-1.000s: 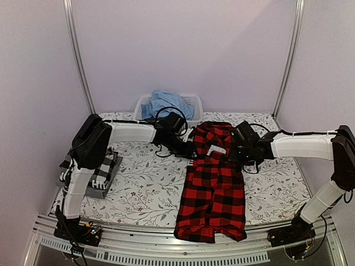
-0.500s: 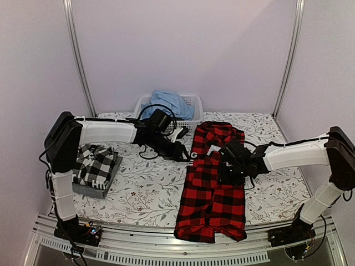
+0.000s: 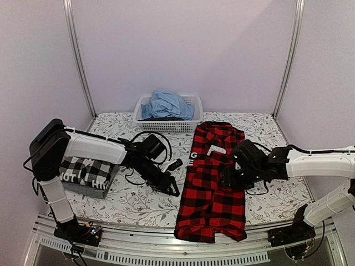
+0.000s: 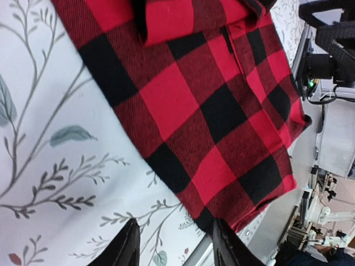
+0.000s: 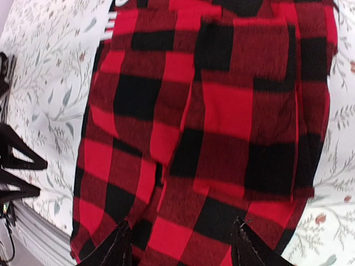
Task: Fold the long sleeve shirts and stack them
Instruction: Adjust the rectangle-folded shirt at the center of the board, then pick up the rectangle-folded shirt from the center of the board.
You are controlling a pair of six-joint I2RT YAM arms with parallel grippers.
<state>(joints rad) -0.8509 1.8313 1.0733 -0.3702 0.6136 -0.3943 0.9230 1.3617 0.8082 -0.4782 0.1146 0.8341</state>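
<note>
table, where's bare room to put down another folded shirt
Bare cloth in the near strip between the folded stack and the red flannel, nearer than the left gripper; the far left corner beside the basket; and the near right, between flannel and table edge. Crowded: the middle, where both arms reach, right gripper over the flannel.

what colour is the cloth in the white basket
Light blue cloth; it shows best in the top external view.

Robotics lab test booth: plain lilac walls (image 3: 183, 50), aluminium posts (image 3: 77, 55), robot arms (image 3: 94, 148) bolted along the floral-covered table's (image 3: 138, 198) near edge.
</note>
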